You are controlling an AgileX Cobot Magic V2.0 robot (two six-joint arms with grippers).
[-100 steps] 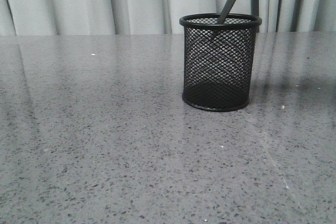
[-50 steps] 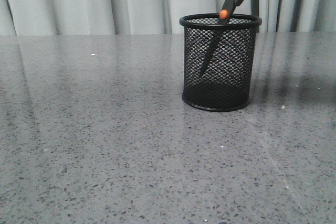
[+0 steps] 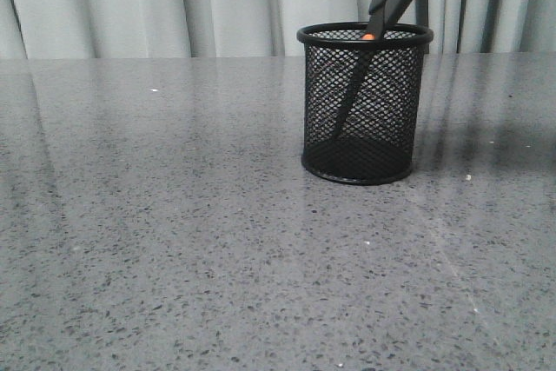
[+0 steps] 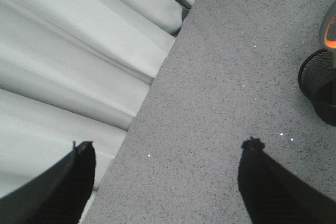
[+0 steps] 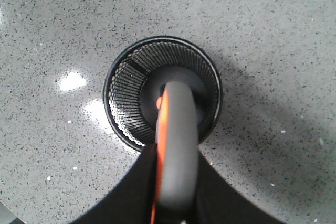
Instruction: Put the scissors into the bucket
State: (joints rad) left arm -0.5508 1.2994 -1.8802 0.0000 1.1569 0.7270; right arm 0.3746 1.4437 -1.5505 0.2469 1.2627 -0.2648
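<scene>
a: where are the scissors (image 3: 382,19)?
b: blades down inside the bucket (image 3: 363,102), leaning — handles above its rim.
a: and the right gripper (image 5: 173,203)?
b: clamped on the handles — the left gripper (image 4: 168,182) is spread wide, apart.

Little of the robot itself shows: the left gripper (image 4: 168,182) appears as two black fingers (image 4: 68,187), broad at the base and narrowing to blunt tips, each tip capped by a small square nub. Their inner faces carry a fine criss-cross, mesh-like texture with a matte finish, and the outer edge of one finger catches a thin grey highlight. Of the right gripper (image 5: 170,203) only two plain black fingers (image 5: 126,195) can be seen, smooth wedge-shaped masses that spread wider toward the wrist, with no screws, cables or markings that can be made out.
</scene>
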